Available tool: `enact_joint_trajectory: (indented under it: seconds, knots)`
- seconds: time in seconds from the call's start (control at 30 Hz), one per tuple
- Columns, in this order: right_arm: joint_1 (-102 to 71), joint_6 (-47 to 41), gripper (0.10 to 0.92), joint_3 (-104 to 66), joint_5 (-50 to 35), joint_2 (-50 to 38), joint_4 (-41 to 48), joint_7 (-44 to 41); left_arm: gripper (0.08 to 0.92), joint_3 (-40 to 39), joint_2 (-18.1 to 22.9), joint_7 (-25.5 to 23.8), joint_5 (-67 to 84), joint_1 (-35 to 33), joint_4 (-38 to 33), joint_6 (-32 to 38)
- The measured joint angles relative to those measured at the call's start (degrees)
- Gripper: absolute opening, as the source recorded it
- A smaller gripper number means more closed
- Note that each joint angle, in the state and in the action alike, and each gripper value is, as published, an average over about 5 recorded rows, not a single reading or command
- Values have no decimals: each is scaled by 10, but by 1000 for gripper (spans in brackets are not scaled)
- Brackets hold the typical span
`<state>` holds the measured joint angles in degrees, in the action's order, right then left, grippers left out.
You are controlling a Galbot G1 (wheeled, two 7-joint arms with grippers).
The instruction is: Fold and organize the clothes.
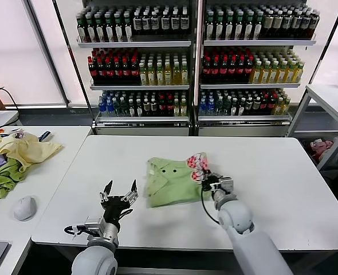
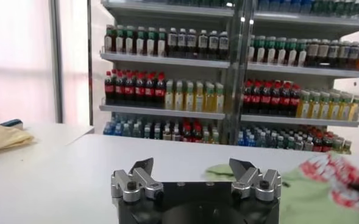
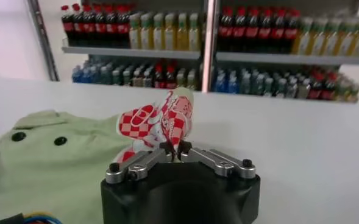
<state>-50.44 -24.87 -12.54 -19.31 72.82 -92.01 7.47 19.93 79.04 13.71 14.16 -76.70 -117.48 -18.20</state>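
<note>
Right wrist view: my right claw (image 3: 176, 150) is pinched on the checked print edge of the polo shirt (image 1: 172, 180), which lies mid-counter (image 1: 272, 166), long axis running leftward from that grip. Left claw (image 1: 118, 196) hovers wide apart, just left of the shirt, holding nothing. I judge any fold goes leftward, toward it.
</note>
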Motion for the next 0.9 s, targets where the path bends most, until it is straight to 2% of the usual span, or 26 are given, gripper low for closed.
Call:
enact_joint_trajectory:
  seconds: [0.13,0.5,0.73,0.9]
  knots:
    - [4,20,187,-28,32,-19,12,-30,823,-3,4,-2,-6,0,3,0]
    - [-29,105,482,-96,73,-43,9,-43,823,-4,14,-9,-18,-9,1,-2]
    - [-75,145,690,-128,66,-49,-31,-27,823,-6,20,-14,-27,-12,-3,-1]
    - [-114,158,801,-148,53,-53,-69,-21,823,-4,19,-19,-31,-18,-10,-1]
